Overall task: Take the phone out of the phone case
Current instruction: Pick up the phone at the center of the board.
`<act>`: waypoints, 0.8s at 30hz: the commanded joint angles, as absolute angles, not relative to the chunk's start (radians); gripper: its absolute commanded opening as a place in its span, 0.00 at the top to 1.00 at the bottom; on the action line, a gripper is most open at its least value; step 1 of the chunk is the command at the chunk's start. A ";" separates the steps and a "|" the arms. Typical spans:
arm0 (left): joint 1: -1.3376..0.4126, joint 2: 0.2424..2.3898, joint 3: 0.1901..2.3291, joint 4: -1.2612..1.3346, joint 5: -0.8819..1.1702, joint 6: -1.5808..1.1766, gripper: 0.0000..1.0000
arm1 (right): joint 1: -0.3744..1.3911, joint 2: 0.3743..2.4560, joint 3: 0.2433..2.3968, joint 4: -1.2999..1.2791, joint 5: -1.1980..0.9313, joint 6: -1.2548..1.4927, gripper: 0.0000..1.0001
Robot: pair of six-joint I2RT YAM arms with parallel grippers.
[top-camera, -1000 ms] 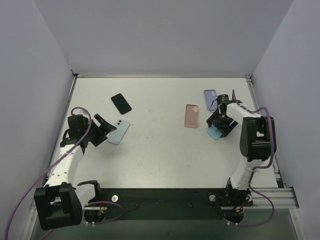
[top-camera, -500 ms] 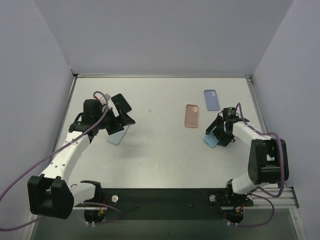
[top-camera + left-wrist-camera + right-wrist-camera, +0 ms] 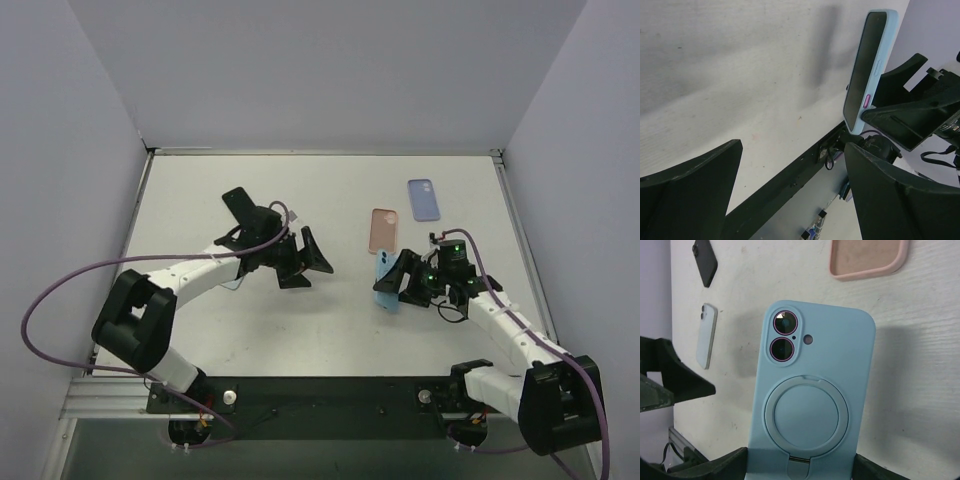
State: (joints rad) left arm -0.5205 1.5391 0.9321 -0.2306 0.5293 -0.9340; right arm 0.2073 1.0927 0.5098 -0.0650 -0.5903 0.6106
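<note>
Phone case (image 3: 812, 385), pale blue with a ring stand on its back and two camera lenses at the upper left, is held off the table (image 3: 330, 330) right of centre, standing on edge. Phone (image 3: 863, 65) is seated inside: left wrist view shows its dark screen edge-on within the blue rim. Right gripper (image 3: 405, 282) is closed on the lower end of the case, one finger on each side. The contact itself is not visible, since the case's bottom edge and the finger pads run off the right wrist frame. Left gripper (image 3: 303, 262) sits just left of the case, apart from it, its jaws spread wide with nothing between them. Only the inner faces of its two fingers show in its own camera; the rest is cut off. Pink case (image 3: 383, 231) lies flat just beyond the held case, and lilac case (image 3: 423, 199) lies farther back to the right. Black phone (image 3: 705, 260) lies at far left, partly covered by the left arm from above. Bare light-blue phone (image 3: 706, 335) lies near it, almost wholly hidden under that arm in the top view.
</note>
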 commanded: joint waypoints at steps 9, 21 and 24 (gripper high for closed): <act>-0.687 1.755 1.112 0.063 0.551 -1.111 0.05 | 0.271 1.034 0.514 -0.046 -0.735 0.494 1.00; -0.785 1.950 1.313 -0.067 0.523 -1.095 0.28 | 0.298 1.015 0.546 -0.101 -0.707 0.495 1.00; -0.801 1.954 1.322 -0.084 0.503 -1.088 0.35 | 0.301 1.015 0.560 -0.121 -0.687 0.495 1.00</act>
